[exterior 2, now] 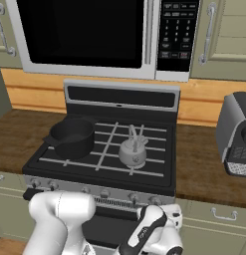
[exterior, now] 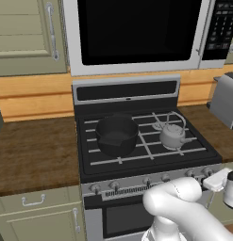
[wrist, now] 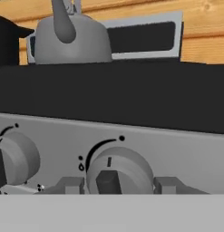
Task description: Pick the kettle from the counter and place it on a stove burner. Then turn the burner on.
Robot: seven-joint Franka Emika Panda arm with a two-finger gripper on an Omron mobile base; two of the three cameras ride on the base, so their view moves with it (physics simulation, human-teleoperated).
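Now the kettle (exterior: 173,135) sits on the stove (exterior 2: 159,179), on a right-side burner, beside the black pot (exterior: 116,135); it is off the counter (exterior: 33,155). In the hand view the gripper (wrist: 118,185) has its two tips either side of a knob (wrist: 119,171), jaws apart, not squeezing yet; pinch the knob square, then twist slowly. No writing can be read on the stove.
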